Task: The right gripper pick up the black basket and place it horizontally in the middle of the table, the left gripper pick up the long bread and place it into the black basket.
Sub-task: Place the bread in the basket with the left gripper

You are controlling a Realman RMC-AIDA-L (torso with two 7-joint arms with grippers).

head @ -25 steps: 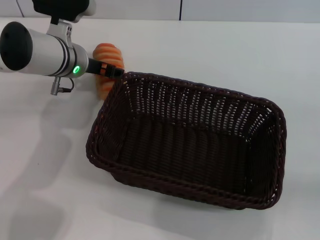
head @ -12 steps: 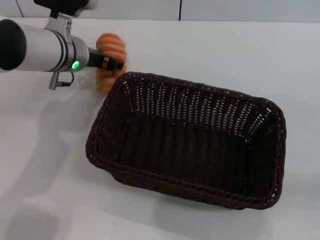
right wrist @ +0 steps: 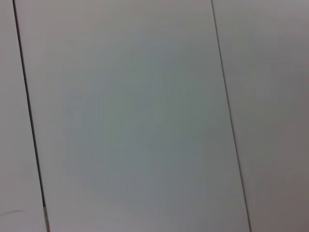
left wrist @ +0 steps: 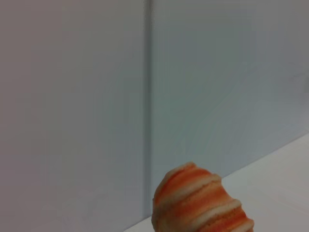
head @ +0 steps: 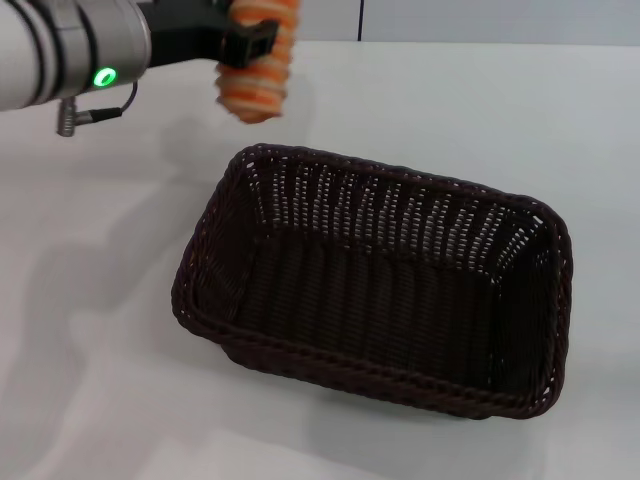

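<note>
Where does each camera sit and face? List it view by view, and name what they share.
Head view: on the robot's head, looking down at the table and black basket; shows the left gripper shut on the long bread.
Left wrist view: on the left wrist, facing a pale wall; only the long bread's end shows, no fingers.
Right wrist view: on the right wrist, facing bare wall panels; nothing of the robot shows.
Shared: head and left wrist views both show the long bread.
</note>
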